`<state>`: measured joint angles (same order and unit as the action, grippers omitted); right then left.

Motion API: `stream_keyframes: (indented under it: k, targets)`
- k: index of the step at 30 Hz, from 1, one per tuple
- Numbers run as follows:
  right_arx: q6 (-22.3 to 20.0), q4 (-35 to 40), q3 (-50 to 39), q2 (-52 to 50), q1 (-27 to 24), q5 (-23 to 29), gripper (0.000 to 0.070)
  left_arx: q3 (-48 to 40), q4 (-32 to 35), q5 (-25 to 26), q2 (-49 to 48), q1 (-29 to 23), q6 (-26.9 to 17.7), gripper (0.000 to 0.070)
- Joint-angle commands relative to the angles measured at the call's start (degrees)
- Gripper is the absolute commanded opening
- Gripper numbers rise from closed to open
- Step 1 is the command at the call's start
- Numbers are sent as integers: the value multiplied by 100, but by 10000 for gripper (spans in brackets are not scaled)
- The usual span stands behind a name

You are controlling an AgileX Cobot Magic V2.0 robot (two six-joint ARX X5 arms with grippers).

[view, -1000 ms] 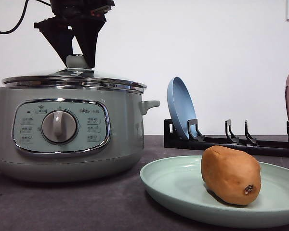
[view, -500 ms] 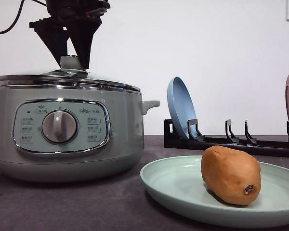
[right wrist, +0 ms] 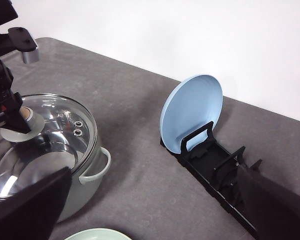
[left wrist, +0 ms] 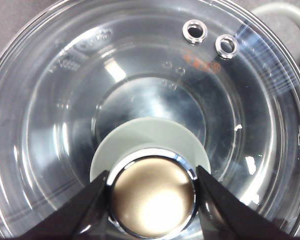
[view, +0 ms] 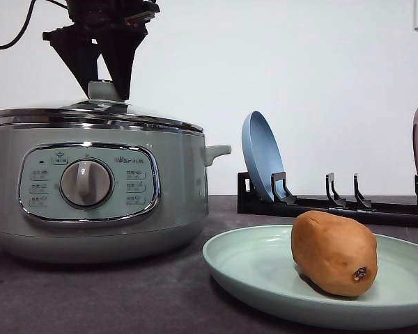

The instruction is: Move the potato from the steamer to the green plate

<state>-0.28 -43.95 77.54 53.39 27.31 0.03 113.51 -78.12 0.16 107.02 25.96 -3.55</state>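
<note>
At the table's left, the left gripper (left wrist: 152, 192) has its fingers clamped on the lid knob (left wrist: 153, 195) to close the steamer (view: 97, 188), while the potato (view: 334, 252) rests on the green plate (view: 251, 264) at right; the right gripper's (right wrist: 155, 210) fingers stand apart.

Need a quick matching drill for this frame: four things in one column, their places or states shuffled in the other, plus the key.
Things:
1. potato
2. glass lid
3. blue plate
4. left end effector

Places or states:
A. standing on edge in the black rack
B. closed around the lid knob
C. lying on the green plate
D. sitting on top of the steamer

Pairs: 1-C, 2-D, 3-A, 4-B
</note>
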Motion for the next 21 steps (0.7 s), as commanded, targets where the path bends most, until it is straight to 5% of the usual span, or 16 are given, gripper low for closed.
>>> stream_keyframes:
  k: [1,4,21]
  targets:
    - [-83,62,96,46,20,0,683,177,133,7,92,37,22,308]
    - [-83,62,96,46,20,1,683,177,132,7,92,37,24,431]
    - [-82,22,96,46,20,-5,683,245,181,4,-382,35,19,434]
